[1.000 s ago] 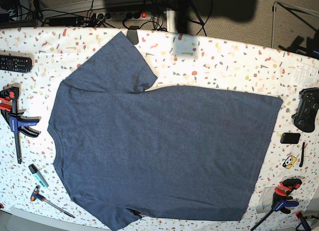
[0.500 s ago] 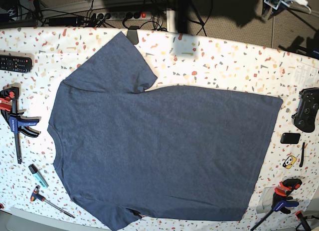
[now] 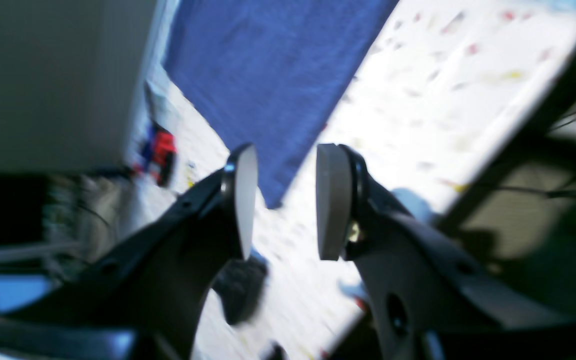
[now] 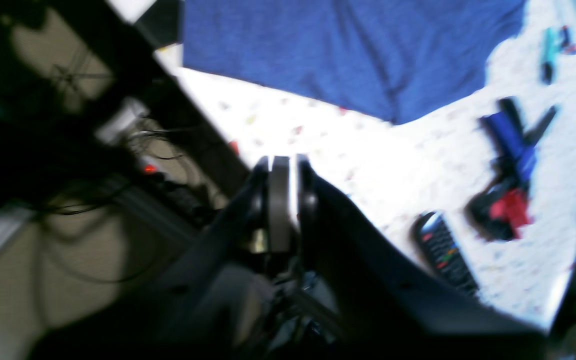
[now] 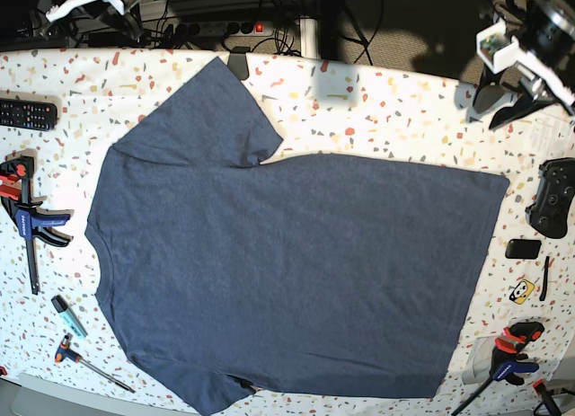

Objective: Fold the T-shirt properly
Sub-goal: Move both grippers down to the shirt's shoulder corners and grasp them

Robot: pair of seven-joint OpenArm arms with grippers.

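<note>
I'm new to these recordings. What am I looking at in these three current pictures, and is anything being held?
Two robot arms work over a speckled table. The base view looks down from above; the other two come from cameras on each wrist. A navy T-shirt lies flat, unfolded. Around it lie clamps, a remote and a game controller. The left gripper has its jaws apart with nothing between them; the right gripper has its jaws closed together, and nothing shows between them. Nothing is held.

One T-shirt (image 5: 287,254), two clamps (image 5: 27,220), one remote (image 5: 27,114)
</note>
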